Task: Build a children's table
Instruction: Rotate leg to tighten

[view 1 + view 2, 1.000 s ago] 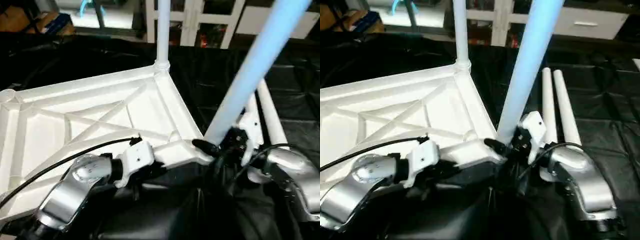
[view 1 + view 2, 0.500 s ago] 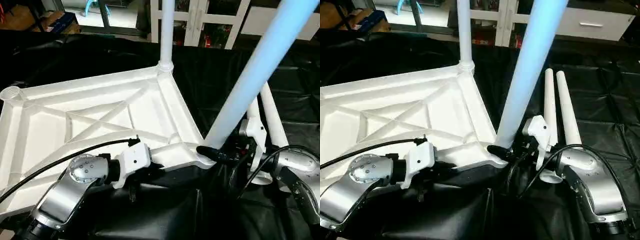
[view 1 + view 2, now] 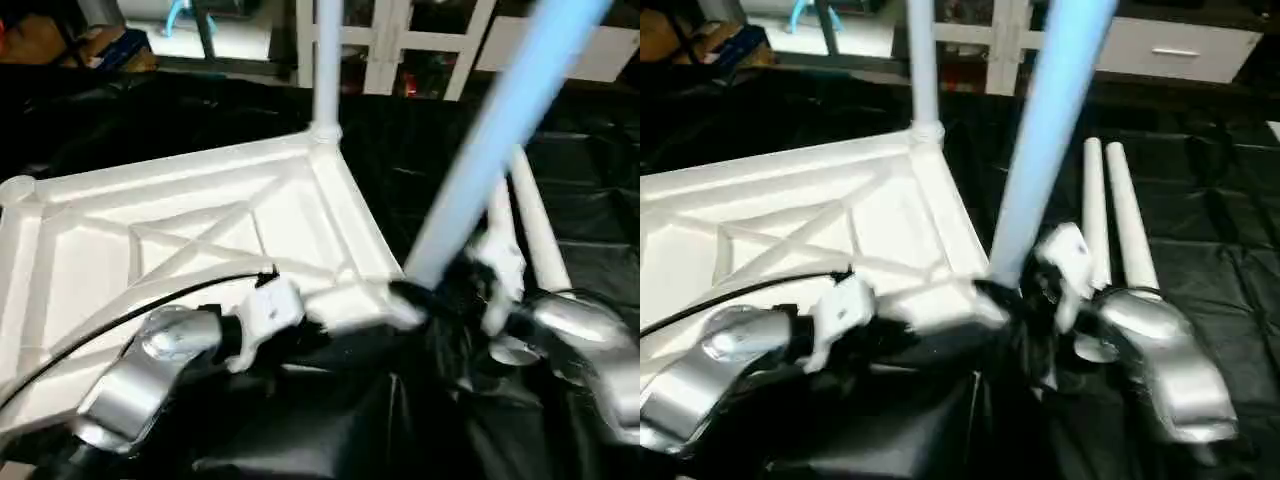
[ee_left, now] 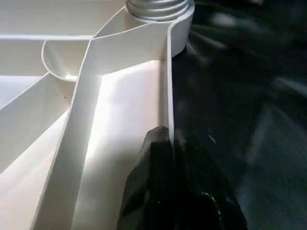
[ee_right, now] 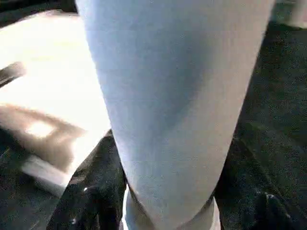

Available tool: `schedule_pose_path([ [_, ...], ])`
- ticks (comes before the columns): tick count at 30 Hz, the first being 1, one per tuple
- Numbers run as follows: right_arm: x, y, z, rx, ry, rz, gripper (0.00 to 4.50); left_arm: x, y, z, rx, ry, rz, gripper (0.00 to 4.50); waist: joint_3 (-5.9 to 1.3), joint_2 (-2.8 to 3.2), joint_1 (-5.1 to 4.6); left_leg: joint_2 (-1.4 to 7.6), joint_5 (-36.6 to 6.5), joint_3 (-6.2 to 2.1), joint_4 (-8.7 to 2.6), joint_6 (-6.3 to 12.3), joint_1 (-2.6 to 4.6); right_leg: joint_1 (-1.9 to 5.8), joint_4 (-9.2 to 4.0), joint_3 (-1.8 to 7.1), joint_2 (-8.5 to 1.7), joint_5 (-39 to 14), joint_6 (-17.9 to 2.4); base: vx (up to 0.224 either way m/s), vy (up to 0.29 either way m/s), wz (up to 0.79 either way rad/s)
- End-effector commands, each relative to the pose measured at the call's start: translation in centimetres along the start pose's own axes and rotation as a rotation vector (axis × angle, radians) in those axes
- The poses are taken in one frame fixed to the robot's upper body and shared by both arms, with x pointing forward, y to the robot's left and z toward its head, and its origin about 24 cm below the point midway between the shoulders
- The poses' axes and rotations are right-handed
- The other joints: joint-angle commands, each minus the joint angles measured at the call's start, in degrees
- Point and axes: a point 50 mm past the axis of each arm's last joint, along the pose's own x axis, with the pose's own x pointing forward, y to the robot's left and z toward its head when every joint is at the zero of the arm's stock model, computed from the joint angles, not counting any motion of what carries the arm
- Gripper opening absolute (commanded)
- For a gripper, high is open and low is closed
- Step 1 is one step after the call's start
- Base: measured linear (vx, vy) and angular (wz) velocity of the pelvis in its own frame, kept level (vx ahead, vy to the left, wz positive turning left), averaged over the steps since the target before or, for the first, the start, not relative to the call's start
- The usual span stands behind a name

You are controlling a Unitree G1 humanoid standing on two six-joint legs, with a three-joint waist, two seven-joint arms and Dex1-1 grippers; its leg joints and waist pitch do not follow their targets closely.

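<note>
The children's table lies upside down on the black cloth, and its white X-ribbed tabletop (image 3: 200, 230) takes up the left of the scene. One white leg (image 3: 326, 60) stands upright in the far corner socket. A second leg (image 3: 490, 130) leans to the right out of the near right corner. My right gripper (image 3: 430, 295) is shut on this leg's base, with a black finger (image 5: 81, 201) on each side of the tube. My left gripper (image 4: 170, 143) is shut on the tabletop's near rim, close to that corner. Two more legs (image 3: 1110, 210) lie side by side on the cloth to the right.
The far left corner socket (image 3: 18, 188) holds nothing. The black cloth (image 3: 600, 220) covers the work table around the tabletop. Behind the table stand a white frame (image 3: 395, 45) and boxes (image 3: 100, 45) on the floor.
My right gripper's fingers have narrowed around the base of the leaning leg, which now stands slightly steeper. My left gripper keeps its hold on the rim. The camera has shifted a little.
</note>
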Motion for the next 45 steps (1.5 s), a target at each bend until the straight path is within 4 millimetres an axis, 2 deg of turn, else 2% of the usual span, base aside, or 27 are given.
schedule_pose_path([
  [1,1.4,-0.5,-4.6,0.179,0.175,-0.288,1.99,3.6,-2.3,-1.3,-0.136,0.098,-0.018,0.00,-1.44,-0.11,-0.51,3.74,-20.9,-2.52,-4.94,-1.93,0.53,0.41,-5.27,2.23,-3.52,-31.8,-8.3,0.000,0.000,0.00],
  [2,2.3,0.0,-5.1,0.223,0.172,-0.339,1.99,4.6,-2.1,-0.8,-0.181,0.096,0.046,0.00,-1.36,-0.05,-0.62,3.75,-22.4,-2.67,-5.01,-2.33,0.76,0.23,-5.55,2.14,-3.52,-33.5,-7.7,0.000,0.000,0.00],
  [4,3.0,0.3,-5.4,0.253,0.165,-0.365,1.99,5.2,-2.0,-0.4,-0.208,0.092,0.083,0.00,-1.14,-0.25,-1.18,3.32,-28.6,-3.32,-4.99,-3.36,1.37,-0.34,-6.54,1.51,-3.33,-40.3,-3.9,-0.071,0.028,-0.03],
  [6,3.0,0.3,-5.4,0.253,0.165,-0.365,1.99,5.2,-2.0,-0.4,-0.208,0.092,0.083,0.00,-1.25,-0.09,-1.43,3.26,-30.2,-3.67,-5.40,-2.89,1.13,-0.01,-6.74,1.29,-3.16,-38.6,-2.5,-0.036,0.017,-0.01],
  [8,3.0,0.3,-5.4,0.253,0.165,-0.365,1.99,5.2,-2.0,-0.4,-0.208,0.092,0.083,0.00,-1.27,-0.09,-1.40,3.25,-31.0,-3.58,-5.61,-2.55,1.31,-0.25,-6.95,1.38,-2.97,-36.3,-2.3,0.000,0.000,0.00],
  [10,3.0,0.3,-5.4,0.253,0.165,-0.365,1.99,5.2,-2.0,-0.4,-0.208,0.092,0.083,0.00,-1.47,-0.01,-1.42,3.41,-29.6,-3.58,-5.86,-2.41,0.96,0.18,-6.66,1.51,-3.12,-32.3,-3.3,0.000,0.000,0.00],
  [11,3.8,1.0,-5.7,0.295,0.160,-0.369,1.99,5.8,-2.0,0.0,-0.214,0.087,0.103,0.00,-1.52,-0.02,-1.51,3.48,-29.0,-3.45,-5.89,-2.43,0.75,0.15,-6.47,1.65,-3.17,-30.5,-4.1,0.000,0.000,0.00],
  [12,4.1,1.7,-4.0,0.232,0.074,-0.204,2.34,4.9,-1.8,-0.4,-0.145,0.063,0.061,0.00,-1.33,-0.32,-1.57,3.50,-29.1,-3.45,-5.99,-2.39,0.68,0.07,-6.58,1.65,-3.16,-30.6,-4.2,0.000,0.000,0.00],
  [13,4.1,1.7,-4.0,0.232,0.074,-0.204,2.54,4.9,-1.8,-0.4,-0.145,0.063,0.061,0.00,-1.50,-0.13,-1.25,3.46,-29.5,-3.66,-5.91,-2.14,0.79,0.22,-6.58,1.55,-3.31,-31.0,-4.0,0.000,0.000,0.00],
  [14,2.8,2.1,-1.2,0.098,-0.029,0.060,2.68,2.5,-1.7,-1.4,-0.036,0.047,-0.058,0.00,-1.72,-0.15,-1.38,3.62,-27.9,-3.58,-6.02,-1.19,0.37,0.62,-6.21,1.84,-3.37,-28.3,-4.3,0.000,0.000,0.00],
  [16,1.7,1.9,-0.2,0.036,-0.048,0.156,2.78,1.2,-1.8,-1.9,0.008,0.047,-0.118,0.00,-2.03,-0.32,-1.05,3.95,-24.1,-3.79,-6.02,0.45,-0.61,1.92,-5.56,1.96,-3.60,-22.8,-4.9,0.000,0.000,0.00],
  [17,1.0,1.9,0.3,0.014,-0.045,0.198,2.78,0.6,-1.9,-2.1,0.012,0.050,-0.145,0.00,-2.25,-0.16,-0.90,3.94,-19.0,-2.76,-5.50,2.65,-0.13,1.49,-5.15,2.02,-3.34,-15.6,-8.0,0.000,0.000,0.00],
  [18,0.9,1.9,0.3,0.012,-0.044,0.200,2.90,0.6,-1.9,-2.1,0.011,0.051,-0.145,0.00,-2.28,-0.16,-0.87,3.95,-18.0,-2.36,-5.32,3.28,0.20,1.20,-5.17,2.15,-3.29,-14.5,-9.3,0.000,0.000,0.00],
  [19,-0.6,1.6,0.7,-0.036,-0.016,0.271,3.02,-0.4,-1.8,-2.7,-0.014,0.083,-0.163,0.00,-2.25,-0.11,-0.62,4.04,-16.4,-2.02,-5.17,3.77,0.33,1.21,-4.88,2.22,-3.22,-13.8,-10.8,0.058,-0.039,0.10],
  [20,-0.6,1.6,0.7,-0.036,-0.016,0.271,3.15,-0.4,-1.8,-2.7,-0.014,0.083,-0.163,0.00,-2.36,-0.31,-0.59,4.16,-15.3,-1.94,-5.10,4.07,0.21,1.46,-4.76,2.28,-3.31,-13.3,-11.3,0.058,-0.039,0.10],
  [21,-1.5,1.4,0.8,-0.052,0.012,0.305,3.15,-0.9,-1.7,-3.0,-0.020,0.105,-0.158,0.00,-2.50,0.02,-0.20,4.21,-12.4,-1.68,-4.73,4.96,0.28,1.40,-4.44,2.35,-3.56,-11.0,-12.5,0.063,-0.025,0.05],
  [23,-2.9,0.9,0.8,-0.070,0.057,0.339,3.41,-1.4,-1.2,-3.5,-0.017,0.127,-0.143,0.00,-2.97,0.19,0.22,4.12,-6.9,-1.49,-4.13,6.34,0.29,1.76,-3.46,2.17,-3.27,-4.0,-14.5,0.080,-0.024,0.03],
  [24,-3.3,0.6,0.8,-0.082,0.071,0.345,3.50,-1.6,-1.1,-3.5,-0.015,0.128,-0.140,0.00,-3.20,0.03,0.34,3.92,-2.5,-1.36,-3.58,7.86,0.11,1.99,-2.63,2.12,-3.14,3.0,-16.1,0.082,-0.022,0.01],
  [26,-3.8,0.2,0.8,-0.107,0.087,0.352,3.50,-1.8,-0.8,-3.6,-0.005,0.123,-0.140,0.00,-3.30,-0.09,0.46,3.76,1.1,-1.30,-3.09,10.10,-0.21,2.27,-1.95,2.04,-3.23,8.9,-17.6,0.067,-0.020,0.00],
  [28,-4.0,-0.1,0.9,-0.127,0.088,0.352,3.50,-1.9,-0.7,-3.7,0.000,0.119,-0.142,0.00,-3.25,-0.09,0.59,3.90,0.7,-1.29,-2.99,11.21,-0.28,2.30,-2.01,1.94,-3.38,8.3,-18.3,0.000,0.000,0.00],
  [29,-4.0,-0.2,0.9,-0.133,0.083,0.351,3.50,-1.8,-0.6,-3.6,0.004,0.117,-0.145,0.00,-3.04,-0.13,0.65,4.03,-1.1,-1.28,-3.17,10.98,-0.25,2.23,-2.35,1.86,-3.39,4.5,-18.2,0.000,0.000,0.00],
  [31,-3.9,-0.2,1.0,-0.129,0.078,0.353,3.50,-1.8,-0.7,-3.6,0.005,0.115,-0.150,0.00,-2.58,0.01,0.74,4.23,-5.8,-1.29,-3.58,9.28,-0.07,1.96,-3.19,1.89,-3.44,-4.2,-17.5,0.000,0.000,0.00],
  [32,-3.8,-0.1,1.0,-0.120,0.069,0.355,3.34,-1.7,-0.8,-3.5,0.006,0.112,-0.156,0.00,-2.26,0.07,0.75,4.37,-10.2,-1.47,-4.02,6.60,-0.01,1.83,-3.75,1.94,-3.45,-12.0,-16.1,-0.062,-0.005,0.00],
  [36,-3.3,0.1,0.8,-0.095,0.034,0.354,3.14,-1.5,-1.1,-3.4,0.007,0.102,-0.172,0.00,-1.96,-0.01,0.55,4.28,-14.7,-1.73,-4.47,3.35,0.22,1.48,-4.44,2.11,-3.49,-19.5,-13.3,0.000,0.000,0.00],
  [40,-3.0,0.4,0.5,-0.082,0.026,0.363,2.81,-1.6,-1.2,-3.5,0.009,0.101,-0.180,0.00,-2.49,-0.09,0.55,4.18,-10.9,-1.67,-4.21,3.71,0.18,1.62,-3.90,2.12,-3.29,-14.2,-13.5,0.000,0.000,0.00],
  [42,-3.1,0.5,0.4,-0.080,0.029,0.363,2.66,-1.7,-1.3,-3.6,0.008,0.104,-0.181,0.00,-2.75,0.00,0.58,4.11,-7.5,-1.51,-3.88,5.18,0.13,1.82,-3.32,2.07,-3.19,-8.4,-14.9,0.000,0.000,0.00],
  [45,-3.1,0.4,0.3,-0.076,0.031,0.361,2.36,-1.8,-1.3,-3.6,0.008,0.108,-0.183,0.00,-2.74,0.01,0.65,4.07,-6.4,-1.38,-3.73,6.54,0.06,1.97,-3.11,2.05,-3.24,-5.8,-16.1,0.000,0.000,0.00],
])
